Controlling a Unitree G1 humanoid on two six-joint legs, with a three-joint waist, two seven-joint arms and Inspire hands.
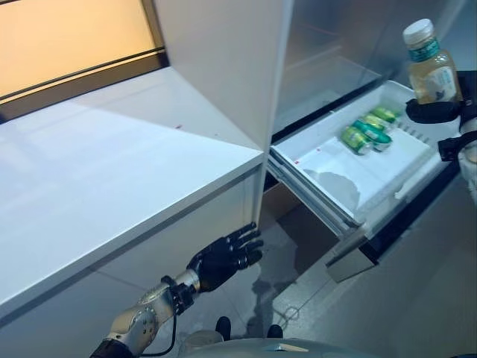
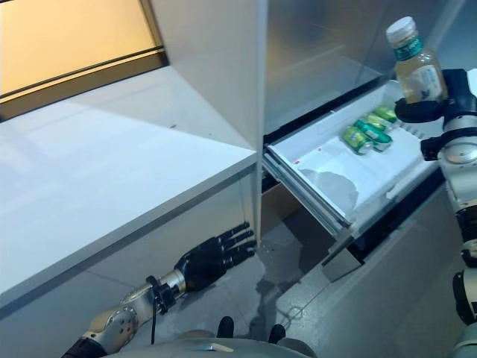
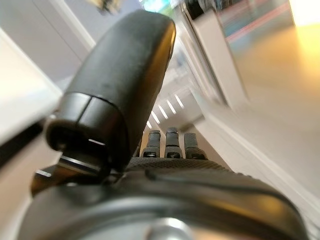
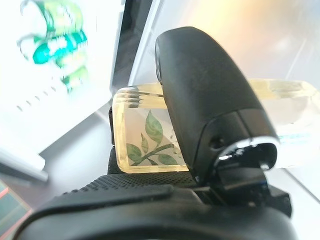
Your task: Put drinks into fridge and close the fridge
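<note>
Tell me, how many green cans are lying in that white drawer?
4 green cans, lying side by side near the far end of the white drawer. None seems hidden. The right hand holds a bottle above the drawer.

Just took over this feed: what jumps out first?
The right hand holds a pale bottle upright above the open white drawer of the fridge, where green cans already lie. The left hand hangs open, low beside the counter.
</note>
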